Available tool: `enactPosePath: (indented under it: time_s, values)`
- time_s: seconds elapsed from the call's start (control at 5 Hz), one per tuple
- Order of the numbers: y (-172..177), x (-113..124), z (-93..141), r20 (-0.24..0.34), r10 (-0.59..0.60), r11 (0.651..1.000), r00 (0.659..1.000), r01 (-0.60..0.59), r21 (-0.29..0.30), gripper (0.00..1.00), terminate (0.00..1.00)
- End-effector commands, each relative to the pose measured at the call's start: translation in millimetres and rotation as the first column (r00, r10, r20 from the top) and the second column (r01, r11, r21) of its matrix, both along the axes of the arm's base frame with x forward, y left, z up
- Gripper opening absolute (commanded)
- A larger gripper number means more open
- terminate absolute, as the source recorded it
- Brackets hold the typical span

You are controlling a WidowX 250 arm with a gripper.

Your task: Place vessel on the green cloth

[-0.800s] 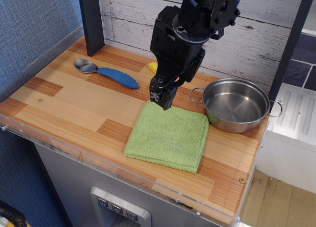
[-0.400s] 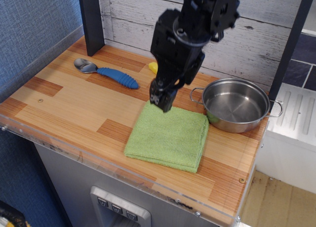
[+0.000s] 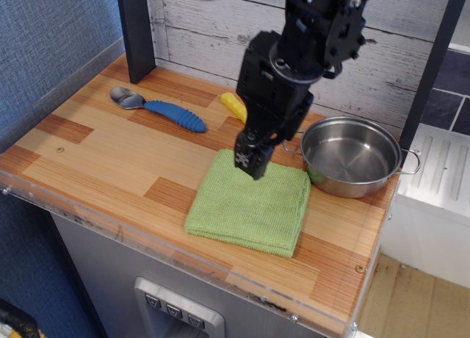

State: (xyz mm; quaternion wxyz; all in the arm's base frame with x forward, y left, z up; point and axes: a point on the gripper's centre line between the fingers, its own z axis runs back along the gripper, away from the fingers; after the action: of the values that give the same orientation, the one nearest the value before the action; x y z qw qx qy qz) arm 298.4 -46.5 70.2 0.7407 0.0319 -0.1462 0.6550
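Since the earlier frames your gripper point(image 3: 252, 162) has shifted right toward the vessel point(image 3: 351, 156), uncovering a yellow object point(image 3: 233, 105) behind it. You cannot tell whether its fingers are parted or closed. Your vessel sits on the wooden table point(image 3: 95, 158), touching the green cloth point(image 3: 250, 204) at its right edge. No writing is readable.

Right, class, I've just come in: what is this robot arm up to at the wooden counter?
The gripper hangs above the back edge of the green cloth, holding nothing. The steel pot sits empty on the counter to the right, its rim by the cloth's corner, not yet on it. A blue-handled spoon and a yellow object lie farther back, untouched.
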Motion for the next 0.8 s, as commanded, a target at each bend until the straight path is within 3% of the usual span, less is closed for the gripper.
enactPosePath:
  time_s: [0.0,0.6]
  values:
    - [-28,23,6,0.097,-0.096,0.993,0.991,0.102,-0.058,1.0,0.0]
    - [-57,47,-22,0.063,-0.164,0.982,0.985,0.169,-0.085,1.0,0.0]
